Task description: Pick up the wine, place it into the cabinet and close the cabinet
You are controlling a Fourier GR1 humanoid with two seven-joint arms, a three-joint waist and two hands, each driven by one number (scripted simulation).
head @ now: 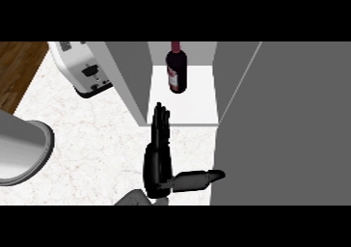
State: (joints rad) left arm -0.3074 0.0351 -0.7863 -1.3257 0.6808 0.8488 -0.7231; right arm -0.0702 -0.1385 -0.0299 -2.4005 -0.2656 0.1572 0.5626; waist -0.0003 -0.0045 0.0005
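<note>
We see a broad grey cabinet door (292, 125) filling the right side of the view, swung open beside a white counter (93, 135). Next in size is the cabinet (132, 77) itself, with a pale shelf inside it. At the left edge sits a large grey pot (18, 149), and behind it a white toaster (82, 70) stands on the counter near the cabinet's left wall. One black hand (158, 159) reaches up from the lower edge, its fingers straight and pressed together, pointing at the shelf's front edge, thumb stuck out to the right toward the door; we cannot tell which hand it is. The wine bottle (176, 70) stands upright on the shelf inside the cabinet, apart from the hand
</note>
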